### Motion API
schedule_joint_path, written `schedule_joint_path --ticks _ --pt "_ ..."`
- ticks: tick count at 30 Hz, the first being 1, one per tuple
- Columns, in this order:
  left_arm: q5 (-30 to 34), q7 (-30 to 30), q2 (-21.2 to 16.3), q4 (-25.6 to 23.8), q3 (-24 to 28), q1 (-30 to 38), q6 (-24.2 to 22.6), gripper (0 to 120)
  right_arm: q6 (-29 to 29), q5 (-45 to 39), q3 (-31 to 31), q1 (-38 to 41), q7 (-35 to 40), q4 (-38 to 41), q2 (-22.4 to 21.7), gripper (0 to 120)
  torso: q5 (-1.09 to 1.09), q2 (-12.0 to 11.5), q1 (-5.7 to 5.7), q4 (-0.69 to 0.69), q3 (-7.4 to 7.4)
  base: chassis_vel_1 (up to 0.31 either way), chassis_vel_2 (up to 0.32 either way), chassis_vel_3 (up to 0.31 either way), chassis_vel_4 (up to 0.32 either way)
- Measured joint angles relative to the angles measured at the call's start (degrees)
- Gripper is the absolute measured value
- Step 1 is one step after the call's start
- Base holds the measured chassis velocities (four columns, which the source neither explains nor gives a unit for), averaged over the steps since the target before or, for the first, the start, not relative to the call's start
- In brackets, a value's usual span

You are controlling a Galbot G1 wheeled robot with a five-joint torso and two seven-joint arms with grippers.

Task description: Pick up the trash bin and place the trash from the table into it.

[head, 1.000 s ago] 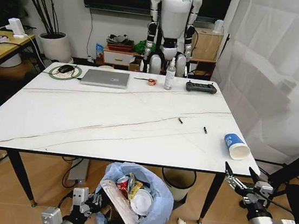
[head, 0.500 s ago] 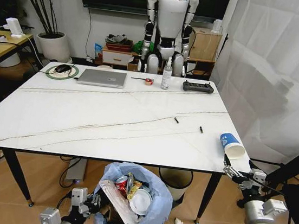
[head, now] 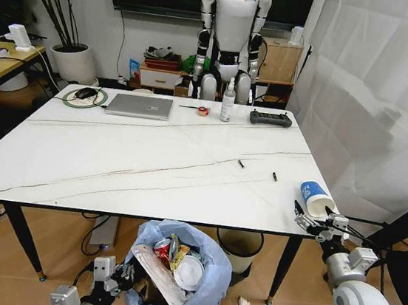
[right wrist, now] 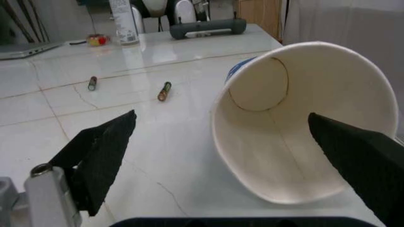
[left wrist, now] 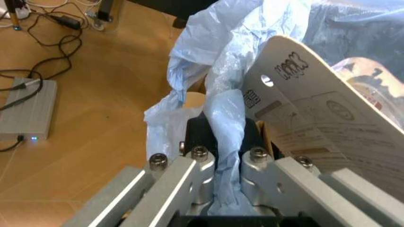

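A big white marble counter (head: 150, 168) fills the room. Near its right edge lies a paper cup (right wrist: 303, 118) on its side, light, thin and easy to squash. The right gripper (head: 313, 222) has its jaws wide apart astride the cup's left wall. The left gripper (left wrist: 224, 156) is clamped on the trash bin (head: 174, 275)'s crinkly blue bag, below the counter's edge.

Far end of the tabletop: a closed grey laptop (head: 140, 106), a dark mouse on a green-rimmed round pad (head: 87, 95), a clear spray bottle (head: 228, 103) and a black handheld controller (head: 270, 118). Behind them stands a white humanoid robot (head: 231, 29); a white curtain (head: 382, 92) hangs alongside.
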State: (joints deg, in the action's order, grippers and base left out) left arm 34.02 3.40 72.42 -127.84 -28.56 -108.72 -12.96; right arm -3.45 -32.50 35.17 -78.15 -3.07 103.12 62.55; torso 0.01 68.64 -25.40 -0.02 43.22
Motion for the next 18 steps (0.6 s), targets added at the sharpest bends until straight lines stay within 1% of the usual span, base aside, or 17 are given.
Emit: schedule_joint_path --ticks 2,5,6,7,8,9,10,12,14,15,16,17,18 --pt "0.0 0.0 0.05 0.0 -0.09 -0.03 0.0 0 -0.01 -0.16 -0.26 0.59 -0.14 -0.66 -0.28 98 0.0 0.0 0.0 0.0 0.0 0.0 0.0 0.0 0.0" --pt "0.0 0.0 0.31 -0.17 -0.43 -0.17 0.01 0 -0.08 -0.92 -0.81 2.04 -0.41 -2.62 -1.05 86 0.0 0.0 0.0 0.0 0.0 0.0 0.0 0.0 0.0" --pt "-0.01 0.0 0.35 -0.21 -0.46 -0.19 0.02 0 -0.08 -0.97 -0.88 2.25 -0.49 -2.96 -1.18 84 0.0 0.0 0.0 0.01 0.0 0.0 0.0 0.0 0.0" --pt "-0.01 0.0 0.46 -0.31 -0.53 -0.25 0.03 0 -0.07 -1.04 -1.01 2.6 -0.63 -3.47 -1.39 77 0.0 0.0 0.0 0.0 0.0 0.0 0.0 0.0 0.0" --pt "-0.03 0.0 0.53 -0.35 -0.58 -0.3 0.03 0 -0.05 -1.05 -1.1 2.78 -0.71 -3.73 -1.5 73 0.0 0.0 0.0 0.0 0.0 0.0 0.0 0.0 0.0" --pt "-0.03 0.0 0.53 -0.35 -0.58 -0.3 0.03 0 -0.05 -1.05 -1.1 2.78 -0.71 -3.73 -1.5 73 0.0 0.0 0.0 0.0 0.0 0.0 0.0 0.0 0.0" --pt "-0.05 0.0 0.56 -0.38 -0.59 -0.33 0.03 0 -0.03 -1.06 -1.14 2.85 -0.74 -3.82 -1.54 70 0.0 0.0 0.0 0.0 0.0 0.0 0.0 0.0 0.0" --pt "-0.13 0.0 0.65 -0.4 -0.61 -0.38 0.04 0 0.07 -1.05 -1.25 2.96 -0.83 -3.9 -1.62 62 0.0 0.0 0.0 0.0 0.0 0.0 0.0 0.0 0.0" --pt "-0.26 0.0 0.72 -0.44 -0.61 -0.38 0.05 0 0.17 -1.05 -1.28 3.0 -0.94 -3.9 -1.65 50 0.0 0.0 0.0 0.0 -0.01 0.0 0.0 0.0 0.0" --pt "-0.27 0.0 0.73 -0.45 -0.61 -0.39 0.05 0 0.19 -1.05 -1.28 3.0 -0.97 -3.9 -1.65 48 0.0 0.0 0.0 0.0 -0.01 0.0 0.0 0.0 0.0" --pt "-0.28 0.0 0.75 -0.47 -0.59 -0.37 0.05 0 0.22 -1.04 -1.28 3.03 -1.0 -3.9 -1.65 44 0.0 0.0 0.0 0.0 -0.01 0.0 0.0 0.0 0.0" --pt "-0.28 0.0 0.75 -0.47 -0.59 -0.37 0.05 0 0.22 -1.04 -1.28 3.03 -1.0 -3.9 -1.65 44 0.0 0.0 0.0 0.0 -0.01 0.0 0.0 0.0 0.0" --pt "-0.28 0.0 0.76 -0.48 -0.59 -0.38 0.05 0 0.24 -1.04 -1.28 3.05 -1.02 -3.9 -1.66 40 -0.01 0.0 0.0 0.0 -0.01 0.0 0.0 0.0 0.0"
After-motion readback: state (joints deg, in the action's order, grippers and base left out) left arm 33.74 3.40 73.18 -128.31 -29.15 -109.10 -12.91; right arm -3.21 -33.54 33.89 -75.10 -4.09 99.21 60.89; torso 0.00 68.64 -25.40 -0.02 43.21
